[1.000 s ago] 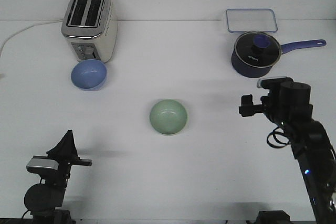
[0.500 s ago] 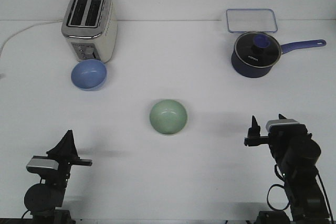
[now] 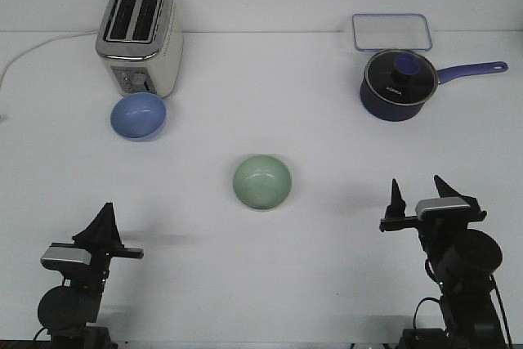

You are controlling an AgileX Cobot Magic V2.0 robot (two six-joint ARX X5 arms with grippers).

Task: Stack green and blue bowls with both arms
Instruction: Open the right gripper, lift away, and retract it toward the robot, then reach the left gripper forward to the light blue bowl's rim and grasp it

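Currently both bowls untouched: blue bowl [image 3: 138, 116] beside toaster [image 3: 137, 38], green bowl [image 3: 262, 182] mid-bench. Left gripper [image 3: 105, 230] shut; right gripper [image 3: 421, 196] spread, empty. Advice: grasp rim, lift level.

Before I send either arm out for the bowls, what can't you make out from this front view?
- Left claw: seen broad side on, fingers meet in a point, so it reads shut.
- Saucepan contents: glare on the glass lid hides them; lid lettering too small to read.
- Toaster controls: too small to read.
- Arm bases: cut off by the bottom edge.
- Bowl undersides, green bowl and blue bowl: hidden by the bowls themselves.
- Right claw reads open.
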